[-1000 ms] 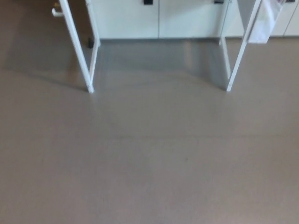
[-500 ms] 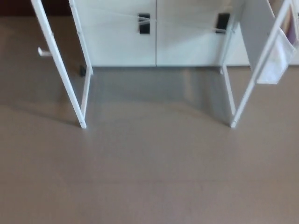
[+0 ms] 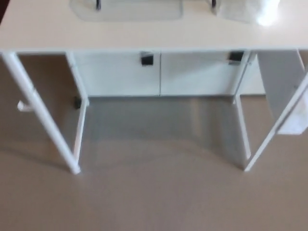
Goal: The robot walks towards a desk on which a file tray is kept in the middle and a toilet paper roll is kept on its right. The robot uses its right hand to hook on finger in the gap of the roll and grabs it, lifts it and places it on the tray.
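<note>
White counter (image 3: 154, 33) dead ahead, seen from above. Tray (image 3: 125, 10) sits mid-counter at the far edge, blurred white roll (image 3: 264, 7) toward the counter's right end. My hands are out of view, so I cannot tell their state.

The counter (image 3: 144, 33) is plain white, its legs (image 3: 42, 115) too, over a plain grey-brown floor (image 3: 154, 202). The file tray (image 3: 130, 12) shows only its black legs, and the white cabinets (image 3: 120, 77) behind carry small black handles (image 3: 147, 59).
</note>
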`<state>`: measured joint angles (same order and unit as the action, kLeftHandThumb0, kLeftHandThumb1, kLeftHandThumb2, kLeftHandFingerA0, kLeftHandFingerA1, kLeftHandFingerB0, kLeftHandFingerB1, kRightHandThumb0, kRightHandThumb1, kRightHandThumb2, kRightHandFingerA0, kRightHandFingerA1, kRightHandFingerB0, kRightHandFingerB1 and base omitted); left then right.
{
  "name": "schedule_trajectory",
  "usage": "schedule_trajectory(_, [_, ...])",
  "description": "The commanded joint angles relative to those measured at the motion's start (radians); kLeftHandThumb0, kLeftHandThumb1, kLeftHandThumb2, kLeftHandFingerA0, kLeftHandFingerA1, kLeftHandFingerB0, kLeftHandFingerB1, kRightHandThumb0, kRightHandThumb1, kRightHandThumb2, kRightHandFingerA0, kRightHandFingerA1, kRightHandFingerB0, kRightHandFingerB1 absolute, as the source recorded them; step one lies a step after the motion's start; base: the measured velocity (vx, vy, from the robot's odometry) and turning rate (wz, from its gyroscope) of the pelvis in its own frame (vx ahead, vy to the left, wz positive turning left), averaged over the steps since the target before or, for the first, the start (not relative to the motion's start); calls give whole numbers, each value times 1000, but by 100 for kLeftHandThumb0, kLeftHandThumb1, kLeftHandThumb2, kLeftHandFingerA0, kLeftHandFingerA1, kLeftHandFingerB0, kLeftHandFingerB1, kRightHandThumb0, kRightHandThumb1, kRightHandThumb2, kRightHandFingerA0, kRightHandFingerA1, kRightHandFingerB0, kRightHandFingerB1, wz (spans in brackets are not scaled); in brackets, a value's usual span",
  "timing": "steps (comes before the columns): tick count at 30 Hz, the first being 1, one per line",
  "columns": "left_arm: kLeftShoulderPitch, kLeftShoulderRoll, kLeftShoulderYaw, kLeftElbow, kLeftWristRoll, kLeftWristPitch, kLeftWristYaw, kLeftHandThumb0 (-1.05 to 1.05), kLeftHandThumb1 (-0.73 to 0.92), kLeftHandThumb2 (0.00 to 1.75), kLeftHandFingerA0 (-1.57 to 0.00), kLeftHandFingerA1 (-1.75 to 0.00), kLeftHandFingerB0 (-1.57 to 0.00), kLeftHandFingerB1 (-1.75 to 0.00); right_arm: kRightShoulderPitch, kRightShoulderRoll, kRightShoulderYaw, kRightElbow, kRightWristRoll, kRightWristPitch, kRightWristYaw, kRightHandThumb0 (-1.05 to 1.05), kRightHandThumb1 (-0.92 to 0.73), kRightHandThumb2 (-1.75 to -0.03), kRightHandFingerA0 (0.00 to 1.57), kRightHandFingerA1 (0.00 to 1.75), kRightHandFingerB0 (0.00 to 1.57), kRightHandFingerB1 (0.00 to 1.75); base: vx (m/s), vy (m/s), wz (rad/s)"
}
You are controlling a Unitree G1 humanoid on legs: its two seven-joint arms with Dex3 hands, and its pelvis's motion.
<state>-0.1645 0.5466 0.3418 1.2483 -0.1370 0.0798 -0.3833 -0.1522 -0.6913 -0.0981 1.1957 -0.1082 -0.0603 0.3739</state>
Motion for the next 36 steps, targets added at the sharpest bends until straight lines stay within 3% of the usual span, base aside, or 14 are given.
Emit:
schedule_trajectory(1, [2,19,8,9,-10,0,-4,-105,52,130,-4,-79,0,-68,15,-9,15,-19,-12,-2,-25,-68,-46,-78,13,49,5,27,550,293,-51])
schedule_trajectory(2, [0,20,6,10,-7,6,3,-105,53,130,-6,-80,0,-68,24,-14,27,-53,-25,19,-38,-37,-34,-93,5,50,0,50,555,293,-16])
schedule_trajectory(4, [7,21,1,7,-2,2,-1,-105,53,131,-6,-80,0,-67,5,-9,2,-29,14,40,9,-60,-55,-58,28,44,8,20,527,271,-21])
schedule_trajectory(12, [18,17,3,10,-5,-11,-11,-105,53,130,-7,-80,0,-67,7,-8,6,-12,1,3,-6,-64,-45,-79,17,50,5,26,448,104,12])
schedule_trajectory(13, [17,17,8,6,-12,0,-10,-105,52,129,-6,-80,0,-67,8,0,-2,-16,7,9,-29,-35,-37,-94,3,50,0,50,464,-164,42])
schedule_trajectory(16, [24,15,3,4,-4,-8,-2,-105,54,130,-8,-80,0,-67,2,-12,28,-11,-22,5,-19,-60,-58,-59,29,43,6,21,442,-117,11])
schedule_trajectory(23, [25,8,32,10,-28,-10,-9,-105,52,129,0,-77,-3,-64,1,-5,-22,-3,26,18,-12,-60,-44,-76,25,51,6,26,383,-76,0])
schedule_trajectory(24, [28,9,40,0,-35,-4,-12,-105,80,89,-5,-99,0,-72,3,-8,-16,-2,17,14,-18,-57,-58,-57,27,42,4,26,354,-36,-15])
schedule_trajectory(25, [31,11,45,-4,-38,-1,-14,-105,80,89,-5,-99,0,-72,2,-5,-12,-1,12,13,-21,-57,-58,-57,27,42,4,26,353,-24,-26])
schedule_trajectory(26, [37,17,51,-12,-39,0,-10,-105,52,129,0,-78,-6,-66,2,-10,7,-6,-8,15,-21,-66,-47,-81,22,52,5,22,353,-16,-18])
schedule_trajectory(31, [31,23,74,-14,-52,8,-12,-105,51,130,0,-81,-4,-69,9,-14,-36,-3,30,19,-5,-62,-45,-77,14,49,7,22,209,200,-17])
schedule_trajectory(33, [31,22,89,-12,-63,16,-16,-105,67,123,-12,-90,0,-69,7,-10,-68,8,58,30,-7,-53,-57,-57,15,42,4,28,170,169,9])
schedule_trajectory(34, [30,24,95,-10,-64,15,-9,-105,82,91,0,-111,0,-73,12,-15,-84,-1,68,47,-20,-50,-57,-59,23,47,6,23,147,141,1])
schedule_trajectory(36, [31,24,103,-10,-67,9,-10,-105,83,90,-2,-102,0,-71,27,-16,-101,-18,72,36,-25,-54,-44,-77,13,52,4,27,143,117,-13])
